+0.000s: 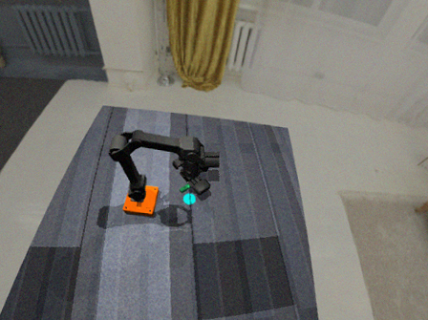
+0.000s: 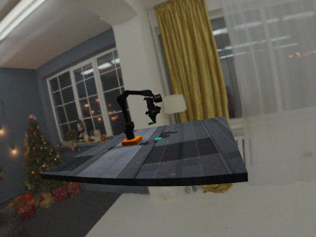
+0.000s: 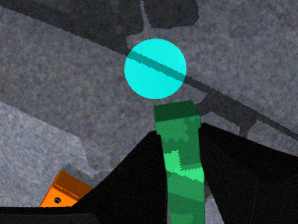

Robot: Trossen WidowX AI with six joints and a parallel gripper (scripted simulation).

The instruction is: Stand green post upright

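The green post [image 1: 184, 188] [image 2: 151, 123] [image 3: 184, 162] is held in the air above the table, lying roughly level in the exterior view. My gripper [image 1: 188, 186] [image 2: 153, 122] [image 3: 178, 137] is shut on it and points down, with black fingers on both sides of the post. The cyan circle [image 1: 189, 198] [image 2: 158, 138] [image 3: 155, 69] is flat on the table. In the wrist view it shows whole, just beyond the post's upper end and a little to the left. The lower part of the post is cut off by the frame there.
The arm's orange base [image 1: 148, 201] [image 2: 132, 141] [image 3: 51, 199] stands on the patterned grey-blue table [image 1: 244, 291] [image 2: 191, 172], left of the circle in the top and exterior views. Shadows of the arm fall on the table around the circle.
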